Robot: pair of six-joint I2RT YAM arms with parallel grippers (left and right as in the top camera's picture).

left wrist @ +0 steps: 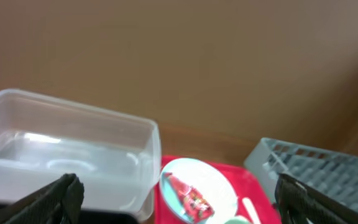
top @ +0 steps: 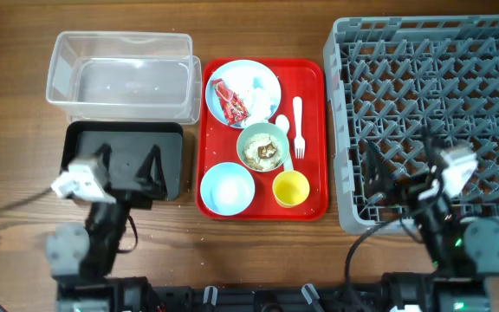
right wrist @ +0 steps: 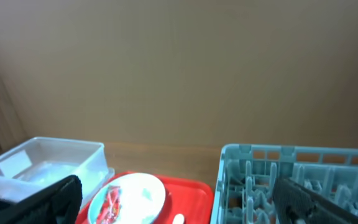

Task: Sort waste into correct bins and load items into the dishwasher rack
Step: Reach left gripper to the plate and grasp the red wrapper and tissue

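Note:
A light blue plate (top: 262, 71) on the red tray holds a red wrapper (top: 230, 101) and white tissue (top: 255, 87). It also shows in the left wrist view (left wrist: 219, 186) and the right wrist view (right wrist: 142, 190). A pale green bowl (top: 262, 147) holds beige scraps. A light blue bowl (top: 210, 180) is empty. A yellow cup (top: 290, 188), white fork (top: 298, 126) and spoon (top: 282, 124) lie beside them. My left gripper (top: 130, 169) (left wrist: 178, 183) is open and empty over the black tray (top: 170, 147). My right gripper (top: 401, 178) (right wrist: 176, 186) is open and empty over the grey rack (top: 423, 69).
The clear tub (top: 119, 74) stands behind the black tray, left of the red tray (top: 314, 95). The rack fills the right side of the table. Bare wood lies along the front edge.

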